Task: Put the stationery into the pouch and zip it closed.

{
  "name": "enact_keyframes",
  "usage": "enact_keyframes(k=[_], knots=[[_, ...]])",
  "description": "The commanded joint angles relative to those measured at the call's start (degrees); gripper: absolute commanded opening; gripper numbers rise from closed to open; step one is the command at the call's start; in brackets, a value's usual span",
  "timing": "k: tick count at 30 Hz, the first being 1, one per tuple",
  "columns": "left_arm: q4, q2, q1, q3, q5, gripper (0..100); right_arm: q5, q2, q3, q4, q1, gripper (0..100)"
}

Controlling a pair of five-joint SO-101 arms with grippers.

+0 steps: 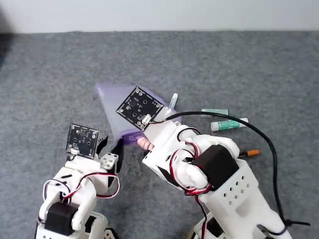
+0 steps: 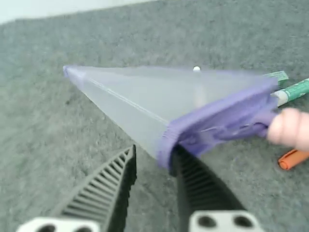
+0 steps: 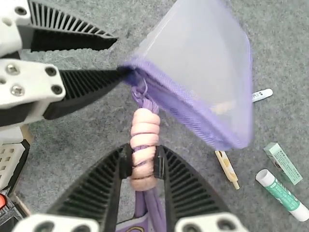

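The pouch (image 3: pixel 203 72) is translucent with a purple zipper band and tilts up off the grey mat. My right gripper (image 3: pixel 144 152) is shut on the pink zipper pull (image 3: pixel 144 133), which also shows from above (image 1: pixel 144 143). My left gripper (image 2: pixel 153 154) is open at the pouch's (image 2: pixel 159 101) near corner, and one finger (image 2: pixel 193 179) touches the purple edge. In the high view the pouch (image 1: pixel 117 99) lies ahead of both arms. Outside it lie a white pen (image 1: pixel 173 99), a green eraser (image 1: pixel 214 112), a green glue stick (image 1: pixel 229 124) and an orange marker (image 1: pixel 251 153).
A thin beige stick (image 3: pixel 227 169) lies on the mat beside the pouch, near the green eraser (image 3: pixel 282 162) and glue stick (image 3: pixel 282 193). The grey mat (image 1: pixel 249 64) stretches back to a white wall. The right arm's black cable (image 1: pixel 264 139) arcs over the stationery.
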Motion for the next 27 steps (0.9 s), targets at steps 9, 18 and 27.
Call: enact_keyframes(k=[9,18,27], knots=[[-5.27,0.00,0.09,-0.04,-2.46,4,0.70,-1.63,-0.79,-0.40,0.31,0.8],[-5.19,0.35,3.69,1.36,-2.46,1,0.70,-2.15,-0.79,4.44,-3.38,0.8],[-2.55,0.35,-2.46,1.36,-2.37,1,0.70,-11.47,2.46,9.98,-1.98,0.8]])
